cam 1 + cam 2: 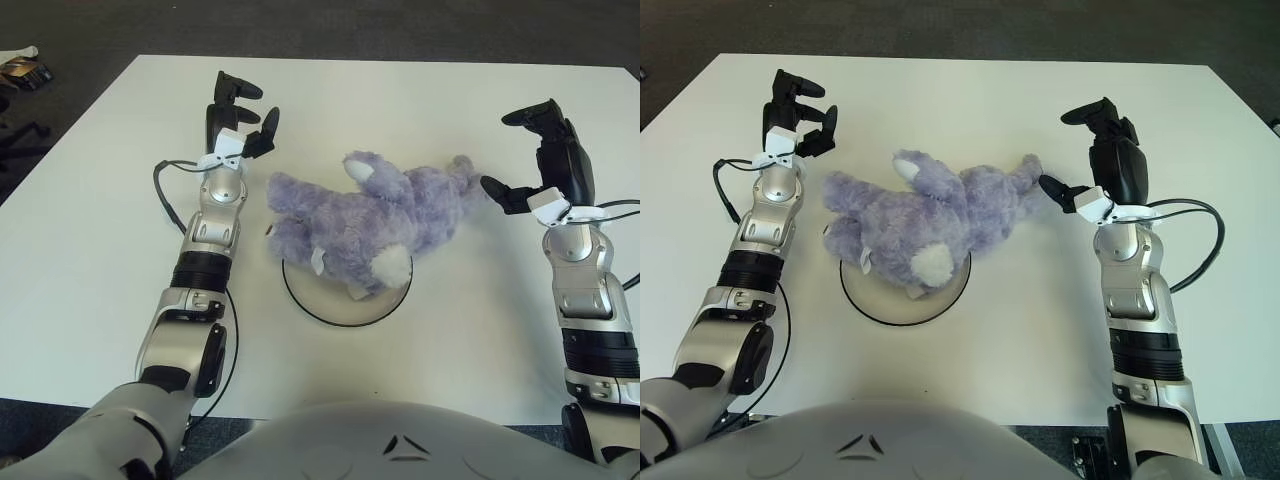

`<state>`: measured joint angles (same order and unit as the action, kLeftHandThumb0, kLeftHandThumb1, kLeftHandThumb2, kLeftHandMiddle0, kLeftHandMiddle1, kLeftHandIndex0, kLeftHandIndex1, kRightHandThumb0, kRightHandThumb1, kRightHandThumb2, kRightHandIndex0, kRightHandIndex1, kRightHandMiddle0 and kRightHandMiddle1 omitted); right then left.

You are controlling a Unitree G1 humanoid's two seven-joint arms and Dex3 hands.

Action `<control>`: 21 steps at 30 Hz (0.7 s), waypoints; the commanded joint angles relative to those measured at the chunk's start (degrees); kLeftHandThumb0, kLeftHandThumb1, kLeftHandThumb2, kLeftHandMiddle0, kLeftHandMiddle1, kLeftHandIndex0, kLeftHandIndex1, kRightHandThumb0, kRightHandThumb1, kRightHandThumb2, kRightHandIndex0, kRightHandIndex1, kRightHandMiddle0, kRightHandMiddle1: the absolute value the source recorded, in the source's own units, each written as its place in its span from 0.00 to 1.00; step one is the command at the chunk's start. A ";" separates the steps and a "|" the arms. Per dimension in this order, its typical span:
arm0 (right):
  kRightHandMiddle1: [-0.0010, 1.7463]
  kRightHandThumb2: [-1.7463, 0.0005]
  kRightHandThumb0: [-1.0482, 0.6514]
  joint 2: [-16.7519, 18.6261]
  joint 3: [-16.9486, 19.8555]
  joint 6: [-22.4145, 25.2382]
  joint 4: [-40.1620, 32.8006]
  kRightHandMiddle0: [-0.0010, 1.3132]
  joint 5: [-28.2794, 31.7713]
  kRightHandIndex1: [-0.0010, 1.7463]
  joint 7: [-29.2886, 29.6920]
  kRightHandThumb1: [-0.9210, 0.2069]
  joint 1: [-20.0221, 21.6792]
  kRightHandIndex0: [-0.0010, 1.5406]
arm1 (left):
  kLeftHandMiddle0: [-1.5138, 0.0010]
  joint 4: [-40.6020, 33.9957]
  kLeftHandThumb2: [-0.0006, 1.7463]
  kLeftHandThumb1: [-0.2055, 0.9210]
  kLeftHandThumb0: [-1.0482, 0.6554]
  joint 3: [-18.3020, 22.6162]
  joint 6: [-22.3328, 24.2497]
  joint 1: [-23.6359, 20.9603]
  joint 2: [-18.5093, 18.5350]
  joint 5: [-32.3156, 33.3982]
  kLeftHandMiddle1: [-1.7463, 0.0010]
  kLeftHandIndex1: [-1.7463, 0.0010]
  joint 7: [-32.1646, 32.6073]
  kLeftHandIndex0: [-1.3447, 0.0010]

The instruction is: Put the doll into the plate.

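A purple plush doll (pixel 370 220) lies on its side across the white plate (pixel 322 305). Its lower body covers the plate's far half, while its head and ears stretch right over the table. My left hand (pixel 238 115) is up to the left of the doll, fingers spread and holding nothing. To the right of the doll's ears my right hand (pixel 535 160) is raised, also open and close to the plush. In the right eye view the doll (pixel 925 222) and the right thumb show no clear gap.
The white table (pixel 90 250) carries the plate and doll near its middle. A black cable (pixel 160 195) loops beside my left forearm. Dark floor lies beyond the far edge, with small items at the upper left corner (pixel 22 70).
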<state>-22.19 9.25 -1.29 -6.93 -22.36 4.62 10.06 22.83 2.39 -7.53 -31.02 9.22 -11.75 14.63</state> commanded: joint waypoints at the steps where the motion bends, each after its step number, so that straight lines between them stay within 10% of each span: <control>1: 0.85 0.21 0.47 1.20 1.62 1.58 0.49 0.19 3.71 0.71 -0.49 0.75 1.74 0.20 | 0.72 1.06 0.52 0.74 0.61 0.39 -1.22 0.48 -0.17 1.15 0.08 0.00 -1.03 0.83; 6: 0.87 0.37 0.76 3.54 2.76 4.54 2.17 0.23 8.64 0.83 -0.58 0.51 3.52 0.36 | 0.70 2.77 0.55 0.70 0.61 0.64 -2.14 0.62 -0.70 3.13 0.08 0.00 -2.80 0.81; 10: 0.89 0.34 0.86 5.08 3.59 5.76 3.00 0.27 11.65 0.88 -0.30 0.53 4.12 0.44 | 0.68 3.91 0.57 0.67 0.61 1.13 -1.66 0.53 -1.50 5.77 0.09 0.00 -4.85 0.79; 21: 0.98 0.17 0.63 4.73 6.35 0.42 16.55 0.39 15.04 0.90 1.91 0.68 6.06 0.52 | 0.62 12.60 0.60 0.62 0.61 2.00 -4.33 -0.97 -3.56 10.02 0.14 0.00 -8.16 0.77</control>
<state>-17.28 14.28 1.69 5.78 -8.63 5.45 15.38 30.26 3.78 -9.45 -31.09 5.80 -2.45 7.51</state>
